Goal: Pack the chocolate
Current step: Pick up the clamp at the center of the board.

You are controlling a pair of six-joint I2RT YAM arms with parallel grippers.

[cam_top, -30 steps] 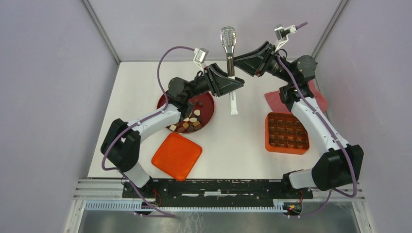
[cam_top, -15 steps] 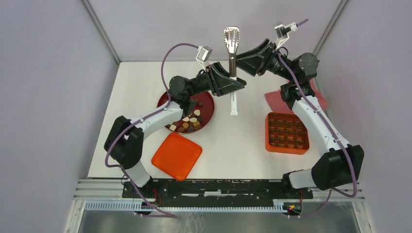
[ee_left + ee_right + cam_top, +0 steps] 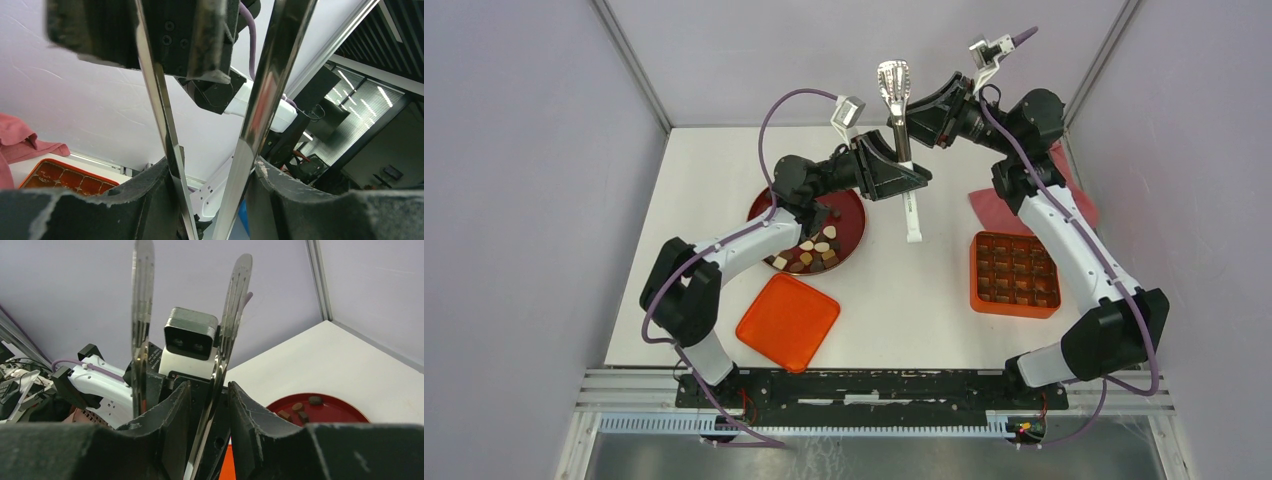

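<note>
Small brown, tan and cream chocolate pieces [image 3: 814, 252] lie on the round dark red plate [image 3: 852, 215], also seen in the right wrist view [image 3: 300, 407]. Metal tongs [image 3: 894, 78] stand upright in the air over the back of the table. My left gripper [image 3: 905, 178] [image 3: 212, 170] is shut on the tongs, both tong arms [image 3: 265, 90] pressing against its fingers. My right gripper [image 3: 904, 124] [image 3: 210, 387] stands open higher up, with one tong arm [image 3: 235, 300] between its fingers and the other outside them. The orange compartment box [image 3: 1015, 272] [image 3: 65, 177] sits at the right.
An orange lid [image 3: 788, 321] lies flat near the front left. A pink cloth [image 3: 992, 206] [image 3: 20, 145] lies behind the box. Grey walls close in the table at the back and both sides.
My right gripper has shifted left and up along the tongs, its jaws widening then narrowing. The tongs have tilted, their white lower end swinging right. The left gripper keeps its hold.
</note>
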